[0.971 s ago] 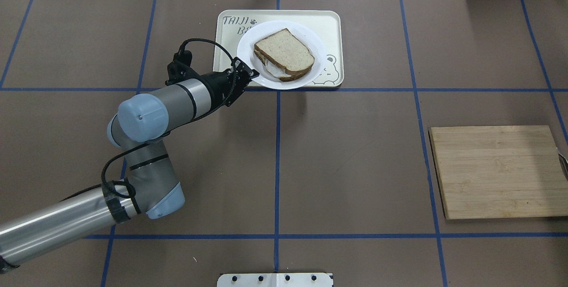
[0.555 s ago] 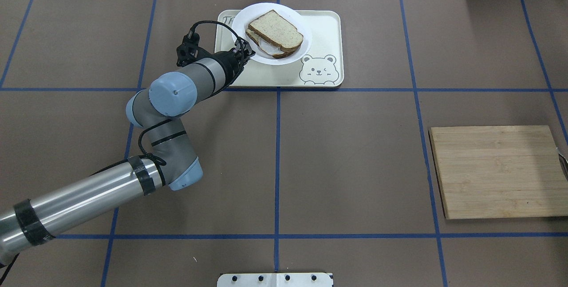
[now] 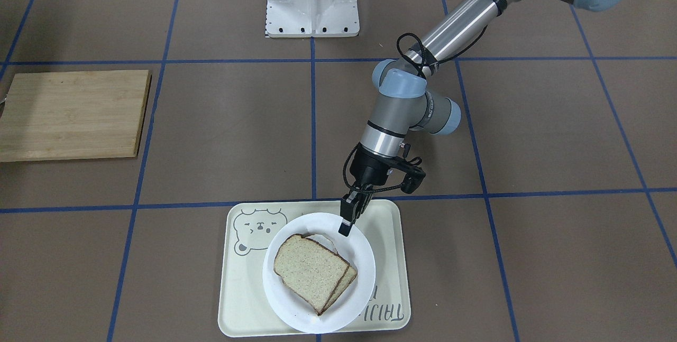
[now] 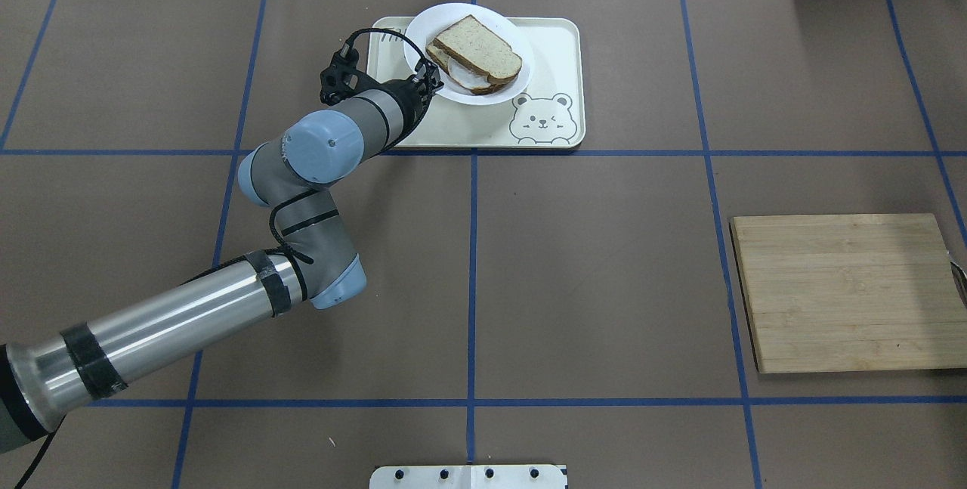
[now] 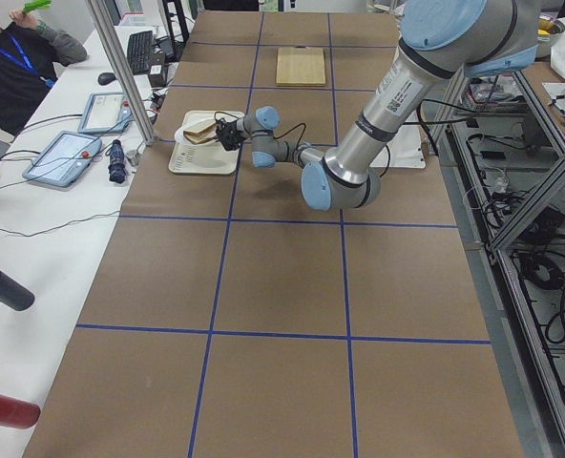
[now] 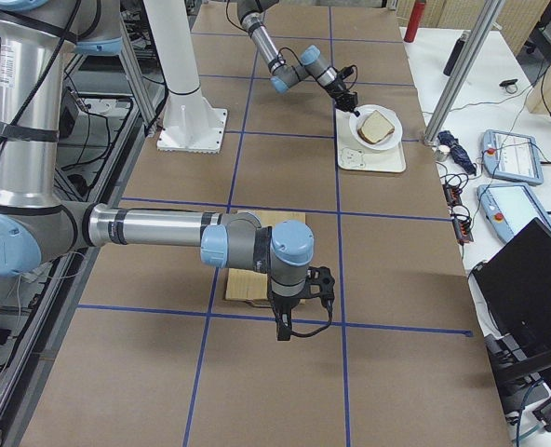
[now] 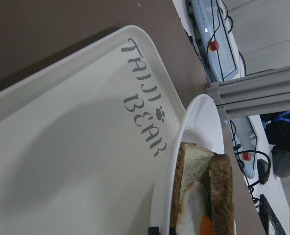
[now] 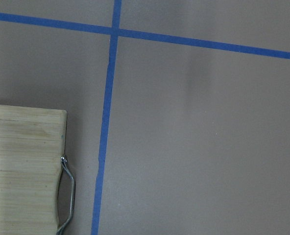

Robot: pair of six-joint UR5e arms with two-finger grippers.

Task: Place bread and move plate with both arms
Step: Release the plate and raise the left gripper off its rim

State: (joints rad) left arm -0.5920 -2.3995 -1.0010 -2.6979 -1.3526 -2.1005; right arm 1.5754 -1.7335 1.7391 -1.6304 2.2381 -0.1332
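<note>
The white plate [image 4: 506, 85] carries the plain bread slice [image 4: 474, 47], which lies on top of an egg-topped slice. My left gripper [image 4: 427, 88] is shut on the plate's near-left rim and holds it over the far-left part of the cream tray [image 4: 551, 43]. The front-facing view shows the same grip [image 3: 345, 225], with the plate [image 3: 359, 273] and bread [image 3: 309, 270] over the tray [image 3: 238, 289]. The left wrist view shows the plate rim [image 7: 184, 147], the bread [image 7: 221, 196] and the egg beneath it. My right gripper [image 6: 294, 321] hangs near the cutting board; I cannot tell its state.
A wooden cutting board [image 4: 846, 292] lies at the right of the table, also in the right wrist view [image 8: 22, 171]. The tray's bear drawing [image 4: 540, 120] is uncovered. An aluminium post [image 5: 120, 76] and an operators' bench stand beyond the far edge.
My left arm has reached farther forward. It carried the plate with the bread from the tray's middle to its far-left part.
</note>
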